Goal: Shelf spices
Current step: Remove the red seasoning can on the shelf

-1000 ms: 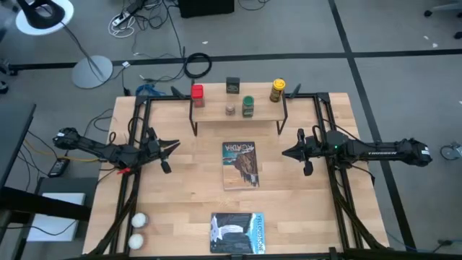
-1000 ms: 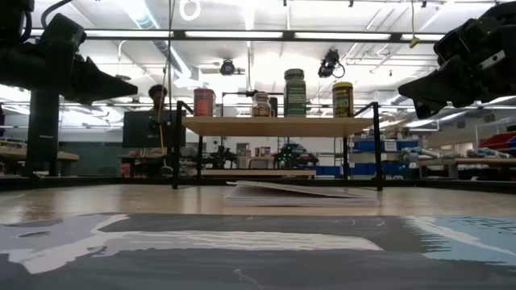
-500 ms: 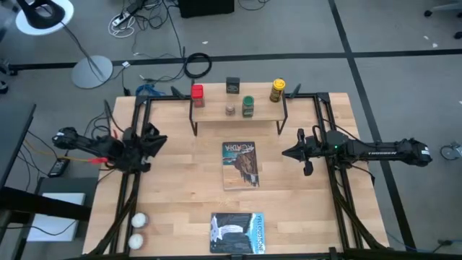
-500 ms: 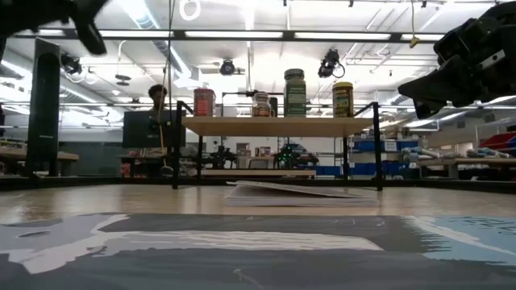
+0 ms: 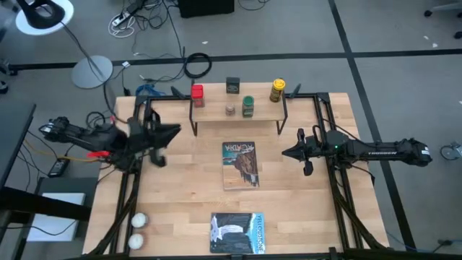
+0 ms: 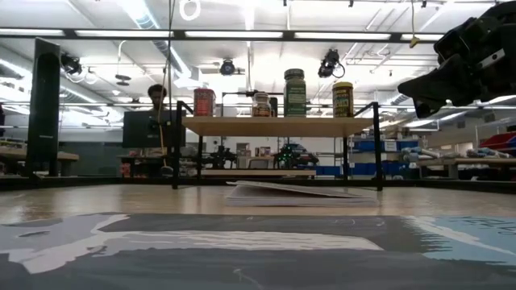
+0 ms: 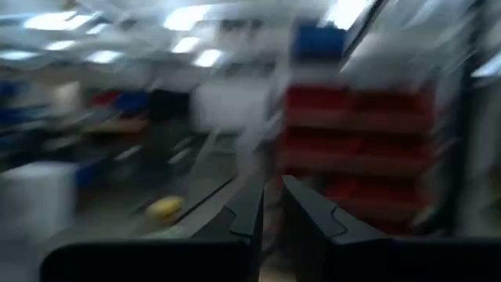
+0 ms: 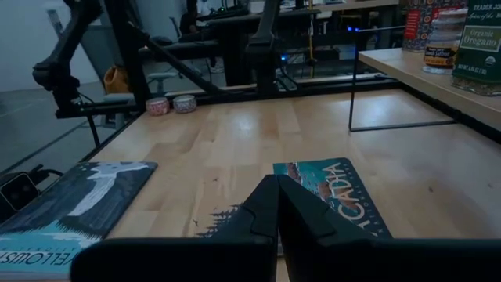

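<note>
The shelf (image 5: 238,115) stands at the table's far middle on thin black legs. On its board stand the red tin (image 5: 197,94), the dark square tin (image 5: 232,85) at the far edge, the tiny pale jar (image 5: 229,110), the green jar (image 5: 247,106) and the yellow-lidded jar (image 5: 277,90). The low view shows them in a row on the board (image 6: 278,126). My left gripper (image 5: 177,131) hovers left of the shelf, slightly open and holding nothing. My right gripper (image 5: 285,153) hovers right of the middle, shut and holding nothing.
An Acadia booklet (image 5: 240,165) lies flat at the table's middle, and a second booklet (image 5: 237,232) lies at the near edge. Two small round tins sit at the near left corner. Black frame rails (image 5: 130,188) run along both sides. A person (image 6: 158,97) stands beyond the table.
My left gripper has risen out of the low view. Seen from above, it first drew back toward the table's left edge, then swung out again toward the shelf's left end, a little nearer the far edge than before. The spices have not moved.
</note>
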Robot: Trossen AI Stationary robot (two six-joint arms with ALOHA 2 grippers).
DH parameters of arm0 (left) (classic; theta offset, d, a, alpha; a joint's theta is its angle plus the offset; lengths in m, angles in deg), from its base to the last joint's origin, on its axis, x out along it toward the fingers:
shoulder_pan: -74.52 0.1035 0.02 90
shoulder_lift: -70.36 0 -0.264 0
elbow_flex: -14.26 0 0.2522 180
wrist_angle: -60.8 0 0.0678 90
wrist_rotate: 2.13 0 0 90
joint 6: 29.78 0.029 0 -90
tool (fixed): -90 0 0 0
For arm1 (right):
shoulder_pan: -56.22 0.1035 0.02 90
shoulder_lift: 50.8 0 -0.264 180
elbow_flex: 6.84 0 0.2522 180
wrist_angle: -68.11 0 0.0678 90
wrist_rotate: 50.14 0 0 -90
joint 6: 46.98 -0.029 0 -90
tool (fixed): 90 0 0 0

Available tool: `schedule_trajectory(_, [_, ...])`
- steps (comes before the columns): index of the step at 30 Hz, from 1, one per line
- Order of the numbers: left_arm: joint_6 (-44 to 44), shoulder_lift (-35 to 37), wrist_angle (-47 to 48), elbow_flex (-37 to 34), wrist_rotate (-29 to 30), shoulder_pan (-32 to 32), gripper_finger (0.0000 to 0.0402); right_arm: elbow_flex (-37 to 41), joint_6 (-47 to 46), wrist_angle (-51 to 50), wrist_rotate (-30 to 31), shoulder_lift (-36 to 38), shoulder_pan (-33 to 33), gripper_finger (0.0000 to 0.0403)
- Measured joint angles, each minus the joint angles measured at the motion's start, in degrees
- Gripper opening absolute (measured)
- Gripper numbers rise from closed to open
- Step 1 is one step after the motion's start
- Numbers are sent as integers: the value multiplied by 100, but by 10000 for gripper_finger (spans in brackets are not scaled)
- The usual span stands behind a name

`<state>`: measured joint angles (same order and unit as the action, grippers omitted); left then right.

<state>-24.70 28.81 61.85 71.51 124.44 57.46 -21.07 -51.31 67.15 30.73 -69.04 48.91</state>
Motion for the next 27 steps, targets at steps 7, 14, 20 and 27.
schedule_trajectory(7, [-1097,-1452,3394,2366,324,839,92,-1,0,0,1,0,0,7])
schedule_trajectory(14, [-1581,-2538,5196,3538,-59,1612,210,0,0,1,0,0,0,7])
schedule_trajectory(20, [-1668,-2868,5348,3610,-469,1996,304,-1,0,10,1,-2,0,7])
schedule_trajectory(27, [-1823,-2953,5486,3610,-639,2356,349,-122,-656,1227,99,-2,-22,7])
